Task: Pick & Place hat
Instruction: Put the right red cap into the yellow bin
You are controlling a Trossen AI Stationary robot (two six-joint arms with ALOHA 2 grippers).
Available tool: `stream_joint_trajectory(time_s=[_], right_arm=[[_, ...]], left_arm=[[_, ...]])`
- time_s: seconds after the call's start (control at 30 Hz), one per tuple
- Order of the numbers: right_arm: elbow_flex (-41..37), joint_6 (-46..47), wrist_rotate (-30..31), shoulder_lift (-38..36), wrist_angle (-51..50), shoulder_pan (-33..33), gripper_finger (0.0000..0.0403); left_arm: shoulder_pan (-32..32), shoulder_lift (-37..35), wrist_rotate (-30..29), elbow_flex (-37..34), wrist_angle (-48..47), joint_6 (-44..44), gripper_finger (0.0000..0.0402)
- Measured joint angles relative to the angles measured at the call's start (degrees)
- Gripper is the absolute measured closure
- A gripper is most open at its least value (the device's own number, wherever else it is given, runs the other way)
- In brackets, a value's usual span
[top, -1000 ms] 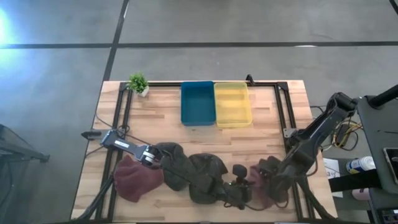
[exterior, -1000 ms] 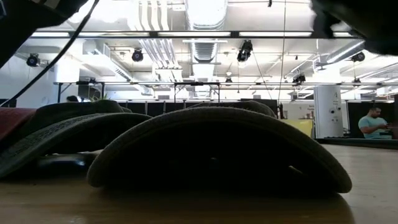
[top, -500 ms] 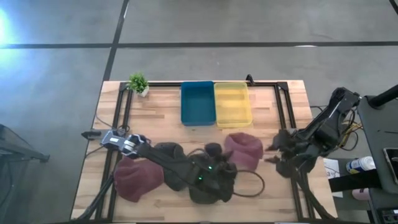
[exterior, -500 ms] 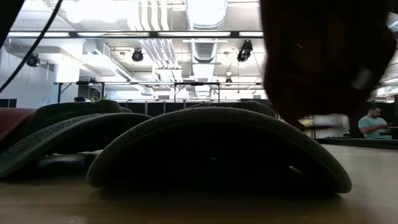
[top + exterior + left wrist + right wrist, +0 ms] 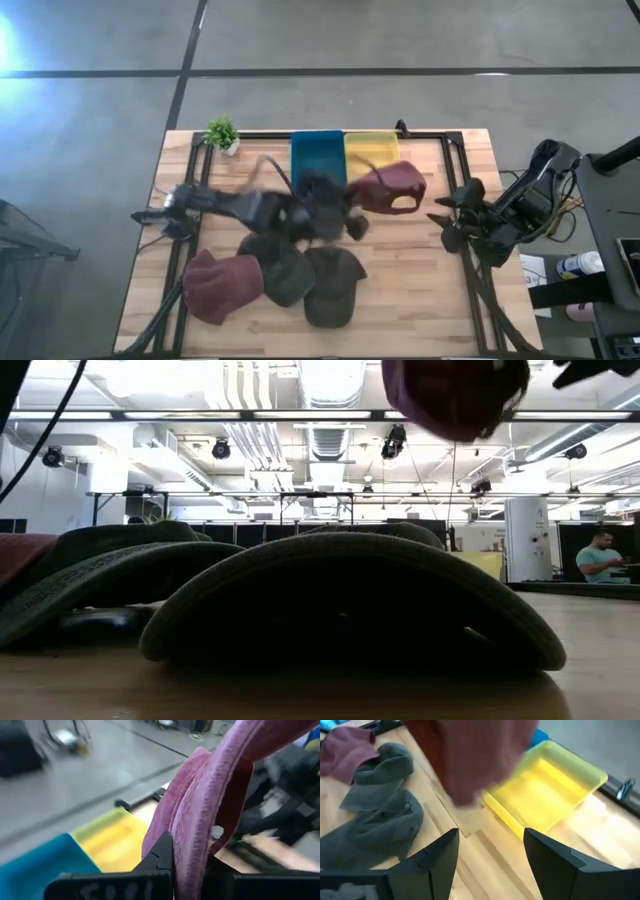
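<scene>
A maroon cap (image 5: 388, 187) hangs in the air over the near edge of the yellow bin (image 5: 370, 148), held in my left gripper (image 5: 345, 215), which reaches in from the table's left. It also shows in the left wrist view (image 5: 200, 795) and at the top of the low view (image 5: 455, 395). My right gripper (image 5: 450, 220) waits open near the table's right edge, apart from the cap; its own view (image 5: 490, 855) shows the spread fingers. My left gripper (image 5: 189, 862) pinches the maroon cap by a folded edge of its cloth (image 5: 192, 845), between the two fingers. The cap is lifted clear of the table, and its strap loop (image 5: 235, 805) stands out beyond the fingers.
A blue bin (image 5: 318, 165) stands beside the yellow one at the far edge. Another maroon cap (image 5: 220, 285) and two dark grey caps (image 5: 280, 272) (image 5: 335, 285) lie on the near part of the table. A small plant (image 5: 222, 132) stands at the far left corner. A person (image 5: 600, 555) is far off in the room.
The maroon cap has gone from the table's near right part up and toward the far edge, lifted clear, and now hangs by the yellow bin. My left arm was already stretched across the grey caps, then swung toward the far edge with the cap. My right arm drew back toward the right edge.
</scene>
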Motion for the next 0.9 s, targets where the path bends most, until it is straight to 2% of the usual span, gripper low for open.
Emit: stream_joint_trajectory(time_s=[0.1,0.23,0.27,0.33,0.37,0.4,0.43,0.47,0.5,0.57,0.6,0.67,0.77,0.9], right_arm=[[-2.83,4.44,0.0,-0.52,0.31,-0.01,0.0184],[-5.84,8.65,0.44,-1.69,2.98,-0.03,0.0184],[-6.33,8.65,0.46,-2.09,4.36,-0.06,0.0184],[-6.99,7.63,0.55,-3.06,7.62,-0.01,0.0184],[-7.23,6.73,0.56,-3.64,9.08,-0.01,0.0184],[-7.45,5.87,0.67,-4.24,10.42,-0.01,0.0184],[-7.72,5.18,0.86,-4.78,11.31,-0.01,0.0184],[-7.99,5.03,0.91,-5.3,11.75,-0.07,0.0184],[-8.26,5.08,0.94,-5.81,12.28,-0.15,0.0184],[-8.89,5.5,0.72,-6.65,13.83,-0.14,0.0184],[-9.25,5.42,0.13,-7.05,14.95,-0.14,0.0184],[-10.1,4.85,-0.64,-7.68,17.24,-0.14,0.0184],[-10.8,3.0,-0.77,-7.67,20.69,-0.14,0.0184],[-10.93,-0.62,-1.2,-7.07,23.56,-0.17,0.0184]], left_arm=[[2.77,-3.11,6.47,-0.04,-2.67,-2.29,0.0395],[6.67,-4.59,6.01,-0.19,-11.52,-5.38,0.0395],[7.79,-4.59,7.51,-0.45,-11.84,-7.23,0.0395],[9.59,-4.53,18.13,-1.85,-6.5,-6.5,0.0396],[9.94,-4.24,21.31,-2.74,-3.65,-4.02,0.0397],[10.2,-4.2,19.79,-3.62,-4.53,-2.65,0.0397],[10.49,-4.22,15.24,-4.38,-8.69,-3.96,0.0397],[11.4,-4.22,13.35,-5.36,-13.0,-7.85,0.0397],[12.98,-4.22,16.46,-6.41,-12.66,-11.14,0.0397],[14.95,-4.24,26.24,-8.28,-4.82,-9.4,0.0397],[15.07,-4.24,25.47,-8.93,-4.74,-9.08,0.0397],[14.5,-4.28,22.81,-10.74,-5.42,-13.85,0.0397],[14.74,-4.35,33.04,-15.43,4.62,-15.54,0.0397],[14.99,-4.2,37.75,-22.29,16.15,-22.4,0.0397]])
